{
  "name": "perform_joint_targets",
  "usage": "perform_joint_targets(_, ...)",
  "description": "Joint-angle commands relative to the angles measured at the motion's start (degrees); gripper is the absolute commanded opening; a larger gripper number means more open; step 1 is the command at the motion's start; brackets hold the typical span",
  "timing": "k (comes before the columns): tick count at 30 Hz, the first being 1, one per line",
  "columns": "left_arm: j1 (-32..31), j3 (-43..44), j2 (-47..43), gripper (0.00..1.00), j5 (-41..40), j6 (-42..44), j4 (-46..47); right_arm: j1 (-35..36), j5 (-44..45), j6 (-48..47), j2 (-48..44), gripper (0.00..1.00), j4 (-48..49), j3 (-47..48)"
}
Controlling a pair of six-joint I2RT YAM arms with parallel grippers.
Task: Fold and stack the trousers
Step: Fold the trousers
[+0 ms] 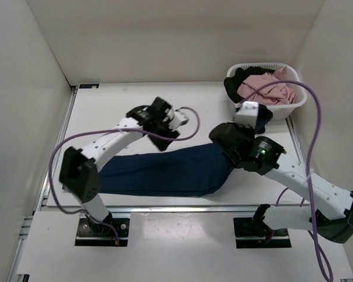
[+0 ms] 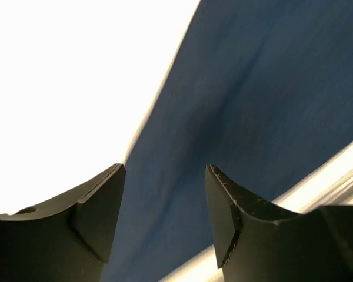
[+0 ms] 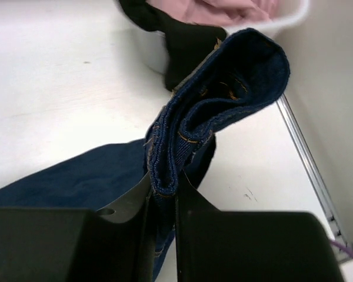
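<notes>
Right wrist view: right end effector (image 3: 163, 197) pinches the trousers (image 3: 223, 88) by a bunched waistband, legs lying along the tabletop (image 1: 106, 111); left end effector (image 2: 165, 194) hangs apart over their edge. Thick denim could slip free mid-fold.

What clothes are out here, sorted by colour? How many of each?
Navy: 1, the jeans on the table
Black: 1, the black garment hanging over the rim of the basket
Pink: 1, the pink garment in the basket
Total: 3 pieces that can be seen
</notes>
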Motion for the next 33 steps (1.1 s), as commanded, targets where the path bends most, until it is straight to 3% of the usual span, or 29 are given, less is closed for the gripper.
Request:
perform_joint_targets(1, 3.99, -14.76, -6.07, 0.68, -0.56, 0.35, -4.64, 4.51, 1.60, -10.96, 5.92, 0.00, 7.24, 8.14)
perform_joint_targets(3, 6.35, -25.11, -10.19, 0.67, -4.31, 0.35, -2.71, 7.93, 1.60, -12.73, 8.74, 0.00, 7.94, 11.41)
perform_joint_targets(10, 17.96, -38.70, -14.70, 0.64, -8.56, -2.11, 5.63, 18.84, -1.38, -13.97, 21.40, 0.00, 13.82, 18.18)
perform_joint_targets(13, 22.26, -38.63, -14.09, 0.59, -9.61, -2.64, 7.39, 21.75, -3.49, -16.25, 26.06, 0.00, 18.91, 20.12)
perform_joint_targets(15, 25.94, -37.05, -13.39, 0.56, -4.98, -2.64, 7.40, 21.75, -5.68, -16.26, 28.79, 0.00, 20.51, 20.73)
perform_joint_targets(20, 31.14, -31.59, -12.77, 0.56, -2.49, -2.12, 4.68, 21.75, -11.40, -14.93, 32.83, 0.00, 25.35, 18.46)
perform_joint_targets(26, 33.70, -38.09, -9.17, 0.54, -5.48, -0.09, 6.69, 21.75, -14.22, -9.75, 38.63, 0.00, 28.07, 18.01)
perform_joint_targets(30, 34.40, -39.24, -7.59, 0.54, -4.43, -0.09, 7.84, 21.75, -12.82, -9.13, 45.57, 0.00, 23.34, 24.06)
perform_joint_targets(33, 35.63, -38.09, -7.05, 0.54, -3.90, -0.09, 7.84, 21.75, -14.64, -12.20, 48.83, 0.00, 25.07, 26.45)
